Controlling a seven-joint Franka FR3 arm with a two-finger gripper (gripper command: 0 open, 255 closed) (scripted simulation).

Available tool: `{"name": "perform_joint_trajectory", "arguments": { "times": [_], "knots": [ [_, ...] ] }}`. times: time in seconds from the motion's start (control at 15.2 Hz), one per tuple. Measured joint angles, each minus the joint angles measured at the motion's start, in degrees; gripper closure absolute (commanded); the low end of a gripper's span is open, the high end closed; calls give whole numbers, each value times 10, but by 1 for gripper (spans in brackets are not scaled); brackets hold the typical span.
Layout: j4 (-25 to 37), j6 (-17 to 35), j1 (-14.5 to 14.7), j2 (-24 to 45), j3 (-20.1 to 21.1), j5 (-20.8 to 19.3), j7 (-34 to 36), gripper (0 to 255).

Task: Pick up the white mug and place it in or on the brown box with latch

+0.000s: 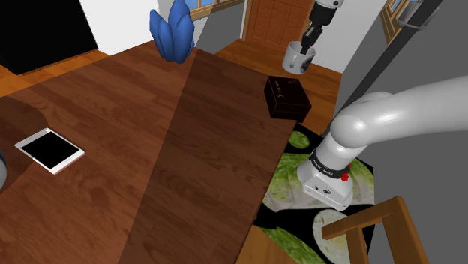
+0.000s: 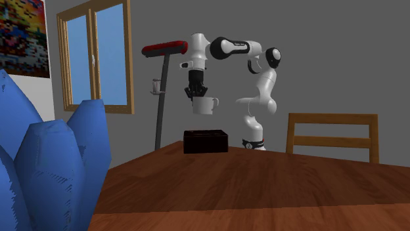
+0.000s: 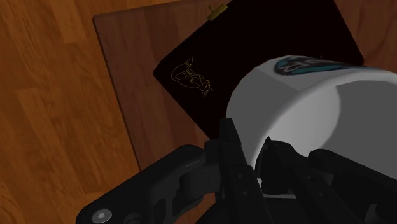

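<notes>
The white mug (image 1: 298, 60) hangs in the air, my black gripper (image 1: 307, 46) shut on its rim. In the second exterior view the mug (image 2: 204, 105) is well above the dark brown box (image 2: 205, 141), the gripper (image 2: 195, 96) gripping it from above. The box (image 1: 286, 97) sits near the table corner in the shoulder view, below and a little nearer than the mug. From the wrist, the mug (image 3: 305, 108) shows a teal mark on its side. One finger is inside the rim and one outside. Beneath it lies the box (image 3: 210, 63), with a gold emblem and a small latch at its edge.
A blue faceted object (image 1: 172, 31) stands at the table's far side. A tablet (image 1: 49, 150) lies at the shoulder view's left. A wooden chair (image 2: 332, 134) stands by the table. A red-headed pole (image 2: 161, 85) stands behind the box. The table edge (image 1: 277, 161) runs beside the stand.
</notes>
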Motion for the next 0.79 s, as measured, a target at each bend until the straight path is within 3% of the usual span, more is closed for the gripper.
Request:
{"name": "perform_joint_trajectory", "arguments": {
  "times": [0.4,0.79],
  "knots": [
    [-70,47,-6,4,-11,-9,-4,255],
    [-97,76,-8,5,-15,-12,-3,255]
  ]
}}
